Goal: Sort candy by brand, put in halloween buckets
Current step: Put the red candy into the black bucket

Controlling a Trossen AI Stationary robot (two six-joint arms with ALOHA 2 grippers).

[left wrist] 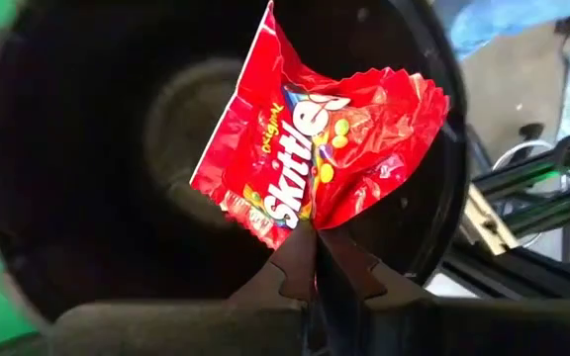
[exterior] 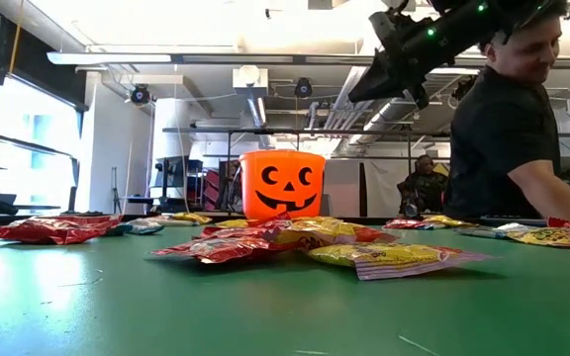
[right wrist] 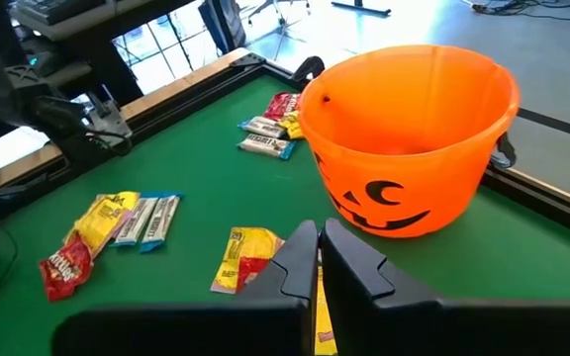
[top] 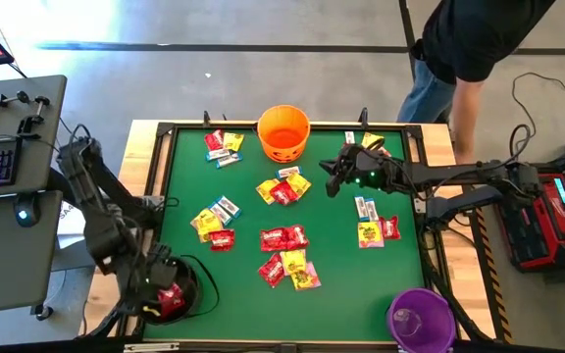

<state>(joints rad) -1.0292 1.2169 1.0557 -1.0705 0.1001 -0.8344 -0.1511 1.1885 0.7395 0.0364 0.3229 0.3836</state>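
In the high view, the left gripper (top: 170,299) is seen at seven o'clock of the green surface (top: 243,186), over the black bucket (top: 186,286), while the right gripper (top: 333,178) hangs near the orange bucket (top: 283,132) at twelve o'clock; loose candy (top: 284,238) is scattered mid-surface, and the purple bucket (top: 421,319) stands at five o'clock. In the low view, the right gripper is raised, clear of the surface. In the left wrist view, a red packet (left wrist: 310,148) is pinched above the bucket's mouth: a drop is judged due, calling for opened fingers. In the right wrist view, the fingers are closed on nothing visible.
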